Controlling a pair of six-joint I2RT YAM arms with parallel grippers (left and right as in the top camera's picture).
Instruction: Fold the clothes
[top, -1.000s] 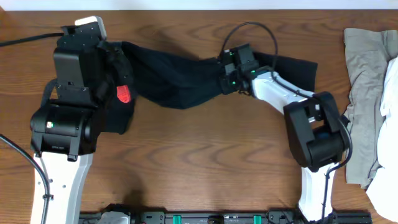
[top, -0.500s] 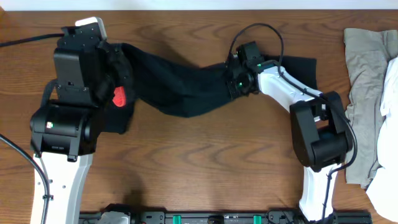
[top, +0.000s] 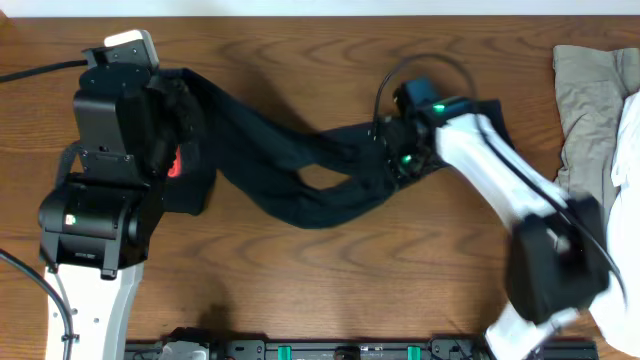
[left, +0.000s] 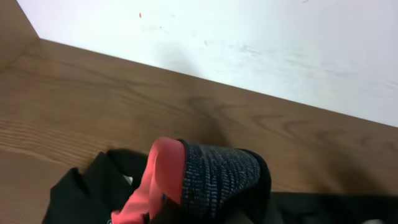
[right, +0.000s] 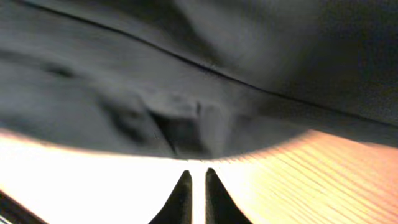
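The long black pants (top: 300, 170) stretch across the back of the table from my left arm to the back right. My left gripper (top: 178, 140) has its fingertips hidden in bunched fabric. It holds the waistband raised, and the left wrist view shows the grey inner band (left: 214, 180) with its red-orange edge (left: 158, 180). My right gripper (top: 395, 152) is at the middle of a leg. In the right wrist view its fingertips (right: 194, 177) are almost together at a pucker in the black cloth (right: 186, 74).
A khaki garment (top: 585, 110) and a white piece (top: 628, 200) lie heaped at the table's right edge. A white wall (left: 249, 43) runs behind the wooden table (top: 330, 290). A black cable (top: 30, 68) runs off to the left.
My right gripper has moved right and toward the front, dragging the leg with it. The leg now sags in a loop toward the front. My left arm has shifted slightly left.
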